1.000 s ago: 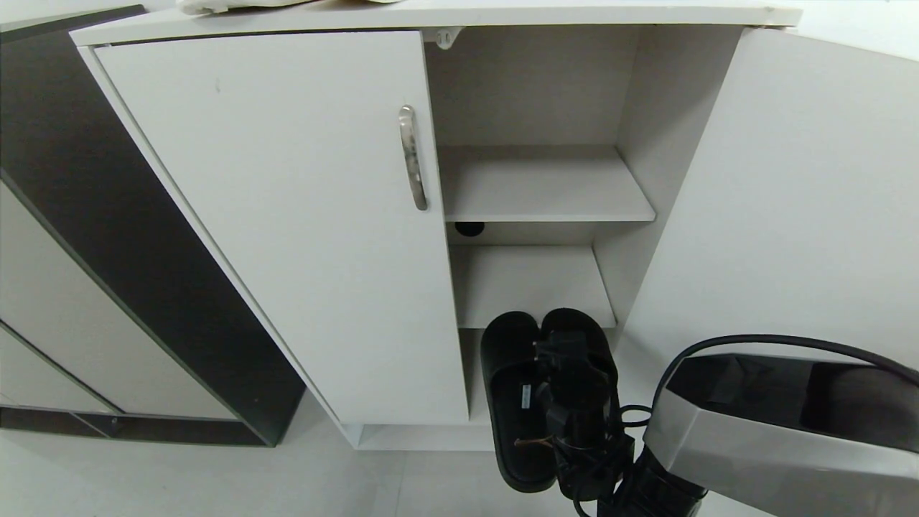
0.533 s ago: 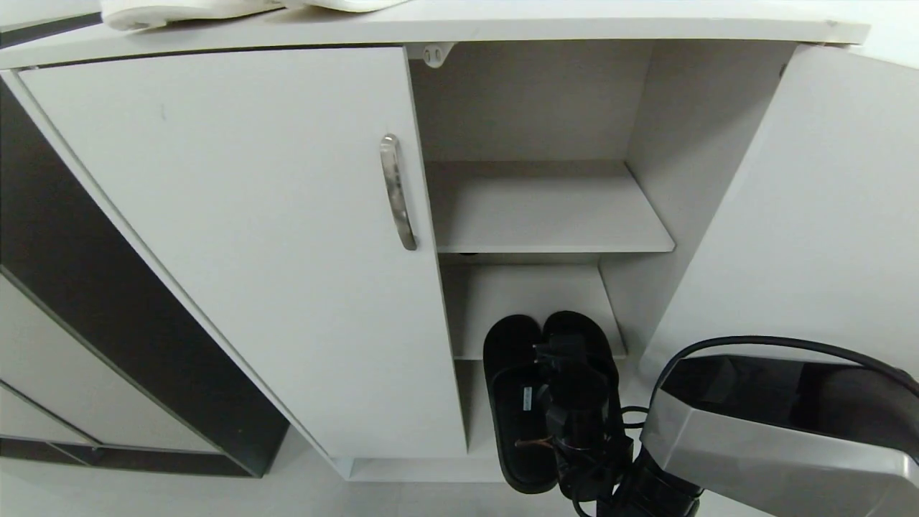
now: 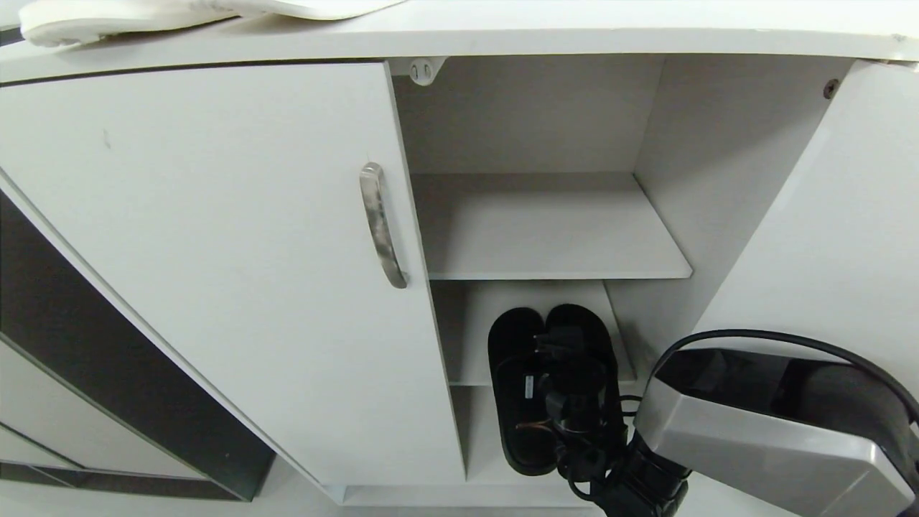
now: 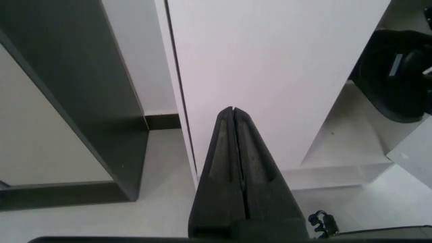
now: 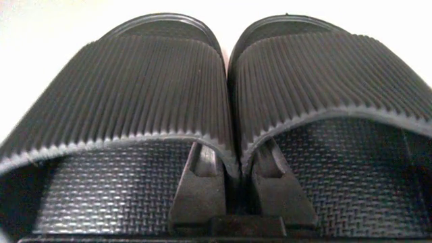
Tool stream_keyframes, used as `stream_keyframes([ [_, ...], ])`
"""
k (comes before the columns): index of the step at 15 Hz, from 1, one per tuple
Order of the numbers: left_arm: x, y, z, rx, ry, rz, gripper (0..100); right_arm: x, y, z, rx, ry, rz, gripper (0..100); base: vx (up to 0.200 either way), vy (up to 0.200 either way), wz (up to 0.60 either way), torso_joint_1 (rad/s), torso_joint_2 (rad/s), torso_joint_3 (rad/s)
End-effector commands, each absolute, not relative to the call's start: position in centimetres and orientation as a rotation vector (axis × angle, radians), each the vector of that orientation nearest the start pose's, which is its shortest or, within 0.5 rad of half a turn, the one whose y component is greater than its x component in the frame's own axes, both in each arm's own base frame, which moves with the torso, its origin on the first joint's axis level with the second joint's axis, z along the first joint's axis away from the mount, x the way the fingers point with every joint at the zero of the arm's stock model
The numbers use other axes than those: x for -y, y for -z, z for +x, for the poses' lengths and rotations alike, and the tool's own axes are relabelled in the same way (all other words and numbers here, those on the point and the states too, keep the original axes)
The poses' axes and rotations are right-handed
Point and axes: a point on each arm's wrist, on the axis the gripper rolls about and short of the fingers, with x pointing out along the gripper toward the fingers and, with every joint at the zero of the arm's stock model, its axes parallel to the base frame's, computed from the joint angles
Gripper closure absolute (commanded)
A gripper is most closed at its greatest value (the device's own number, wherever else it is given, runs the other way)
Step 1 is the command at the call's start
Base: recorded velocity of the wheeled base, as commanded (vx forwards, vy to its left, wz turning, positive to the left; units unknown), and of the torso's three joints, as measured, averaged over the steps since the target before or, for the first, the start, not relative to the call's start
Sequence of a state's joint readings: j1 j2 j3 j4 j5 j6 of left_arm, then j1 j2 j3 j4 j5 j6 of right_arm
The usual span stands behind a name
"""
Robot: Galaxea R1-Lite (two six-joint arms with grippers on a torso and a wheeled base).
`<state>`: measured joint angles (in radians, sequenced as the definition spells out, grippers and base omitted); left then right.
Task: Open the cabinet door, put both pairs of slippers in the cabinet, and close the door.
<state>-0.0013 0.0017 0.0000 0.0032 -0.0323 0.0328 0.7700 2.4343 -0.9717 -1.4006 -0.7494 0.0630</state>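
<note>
Your pair of black rubber slippers (image 3: 511,345) hangs before the open right side of the white cabinet (image 3: 502,32). The toes point in and overlap the front edge of the lower shelf (image 3: 467,337) (whether they have crossed that edge, I cannot tell). Your right hand (image 3: 567,380) is clenched on them. Its fingers (image 5: 199,189) reach under the two ribbed straps and pinch their inner sides together, which I judge is why both slippers ride as one, side by side, ready to slide in toe first. They look matte, with fine ridges across the straps and a cross-hatched footbed. They are likely soft and grippy, so the pinch should hold. The right door (image 3: 826,237) stands swung wide, out of the arm's way. The left door (image 3: 201,273), with its metal bar handle (image 3: 380,226), is shut. Your left hand (image 4: 233,155) is clenched on nothing, held before that shut door. A cream-white soft item (image 3: 108,18) lies on the cabinet's top left edge, possibly the other pair.
</note>
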Motion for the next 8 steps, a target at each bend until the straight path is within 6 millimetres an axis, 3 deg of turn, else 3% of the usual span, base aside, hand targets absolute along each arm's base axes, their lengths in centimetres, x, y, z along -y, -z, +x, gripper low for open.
stream_keyframes([
  [1, 0.1, -7.5, -2.3, -0.004, 0.032, 0.032, 100, -27.8, -1.6, 32.7, -0.037, 0.007, 0.012, 100, 0.0, 0.0, 0.0, 0.0, 0.0, 0.0],
  [4, 0.1, -7.5, -2.3, -0.004, 0.032, 0.032, 100, -27.8, -2.1, 34.8, -0.022, 0.037, 0.012, 100, 0.0, 0.0, 0.0, 0.0, 0.0, 0.0],
  [8, 0.1, -7.5, -2.3, -0.006, 0.032, 0.031, 100, -28.5, -4.2, 37.2, 0.001, 0.054, 0.034, 100, 0.0, 0.0, 0.0, 0.0, 0.0, 0.0],
])
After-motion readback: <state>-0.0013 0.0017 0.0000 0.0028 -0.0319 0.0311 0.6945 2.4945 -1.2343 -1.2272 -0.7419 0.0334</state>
